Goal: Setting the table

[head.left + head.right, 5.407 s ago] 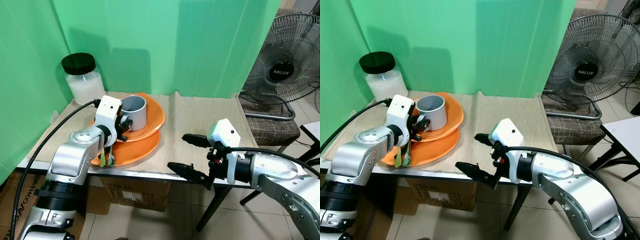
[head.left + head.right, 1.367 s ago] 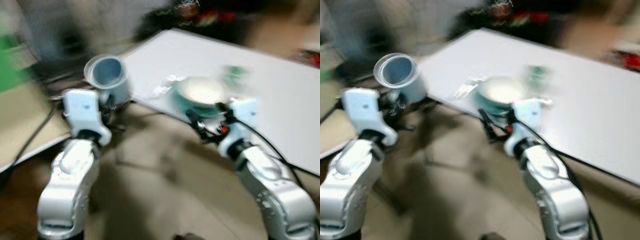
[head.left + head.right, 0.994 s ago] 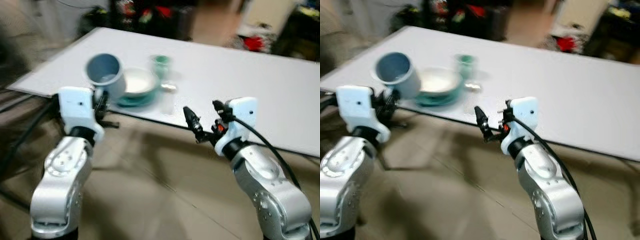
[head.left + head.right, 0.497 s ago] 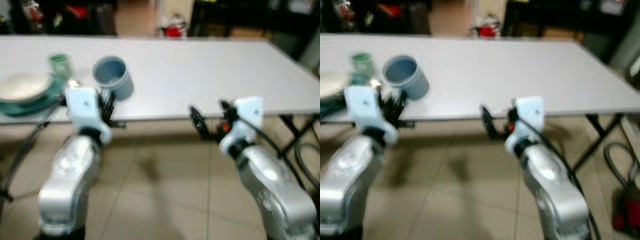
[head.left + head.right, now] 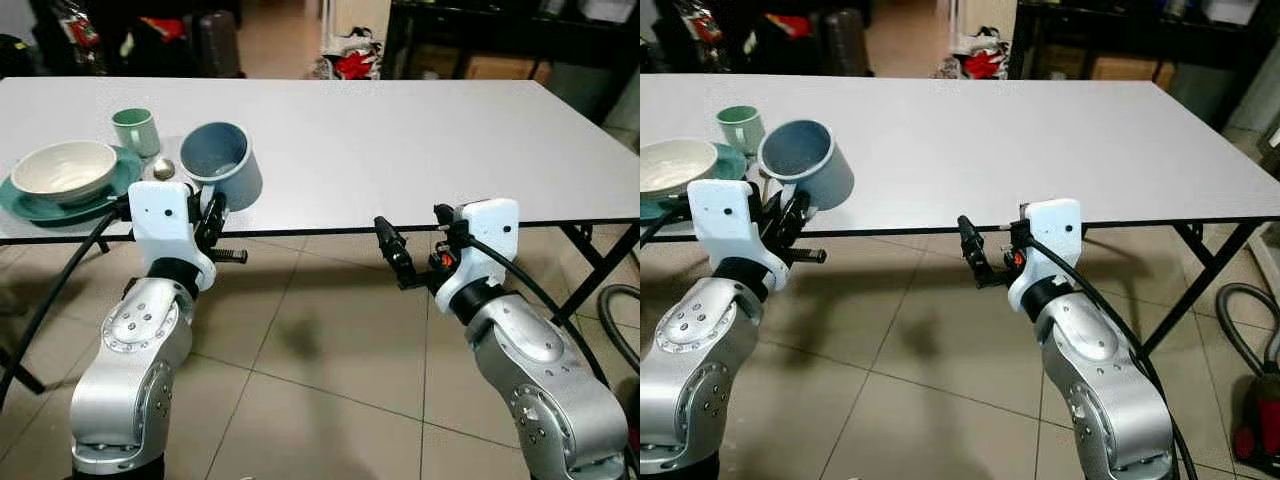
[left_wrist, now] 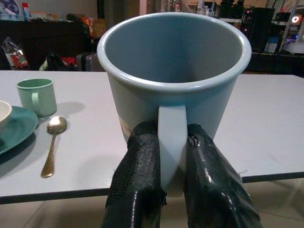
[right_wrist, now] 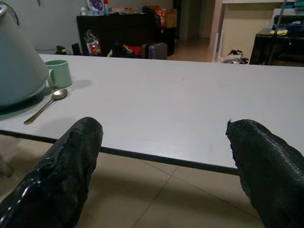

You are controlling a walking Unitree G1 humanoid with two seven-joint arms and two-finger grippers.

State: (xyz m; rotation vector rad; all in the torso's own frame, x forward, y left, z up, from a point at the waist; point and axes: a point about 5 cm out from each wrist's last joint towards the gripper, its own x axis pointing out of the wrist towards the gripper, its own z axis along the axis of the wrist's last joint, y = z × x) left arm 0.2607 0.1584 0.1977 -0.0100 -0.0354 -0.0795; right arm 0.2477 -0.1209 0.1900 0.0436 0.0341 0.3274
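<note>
Hanging above the near edge of the white table (image 5: pixel 400 130), the blue mug (image 5: pixel 222 162) is gripped by its handle in the left claw (image 6: pixel 173 161). It should go down level beside the spoon (image 6: pixel 51 145) and teal plate (image 5: pixel 30 205), I think. The right claw (image 5: pixel 400 262) waits spread apart, holding nothing.

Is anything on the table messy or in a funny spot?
Nothing looks spilled or broken. The white bowl sits on its teal plate, with the green cup and spoon beside it. The blue mug is tilted, but the left gripper holds it by the handle.
</note>
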